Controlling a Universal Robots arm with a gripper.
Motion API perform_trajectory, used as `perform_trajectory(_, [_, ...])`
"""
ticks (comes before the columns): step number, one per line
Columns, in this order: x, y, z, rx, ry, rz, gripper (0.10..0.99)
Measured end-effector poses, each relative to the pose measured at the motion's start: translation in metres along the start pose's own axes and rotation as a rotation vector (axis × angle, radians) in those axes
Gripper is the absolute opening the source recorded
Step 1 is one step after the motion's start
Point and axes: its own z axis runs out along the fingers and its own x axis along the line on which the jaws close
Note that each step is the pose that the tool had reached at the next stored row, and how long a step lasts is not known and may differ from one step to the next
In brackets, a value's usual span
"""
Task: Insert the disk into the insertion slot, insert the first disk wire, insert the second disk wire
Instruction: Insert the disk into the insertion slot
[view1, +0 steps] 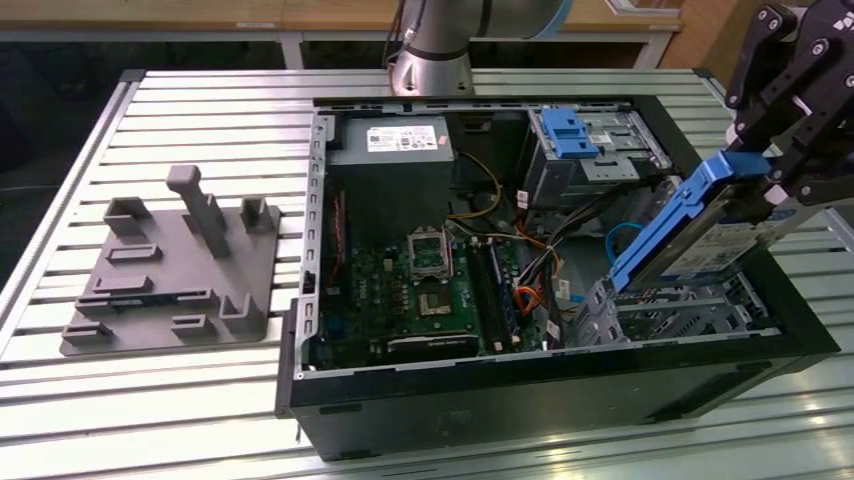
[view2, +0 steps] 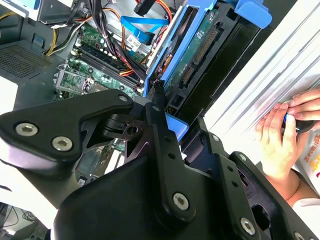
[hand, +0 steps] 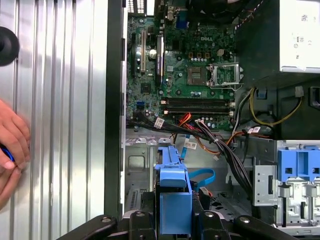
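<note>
The end effector (view1: 763, 168) clamps the disk (view1: 697, 240) by its top end. Grey and blue-framed, it tilts steeply, low end at the slot (view1: 687, 312).

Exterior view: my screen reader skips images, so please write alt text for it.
The robot's hand holds the blue-framed disk tilted, its lower end at the silver insertion slot in an open computer case. A grey fixture sits on the slatted table at the exterior view's left.
</note>
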Motion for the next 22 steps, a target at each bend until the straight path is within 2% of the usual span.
perform_trajectory(22, [0.0006,-0.0002,0.0073,0.0,0.0,0.0,0.361])
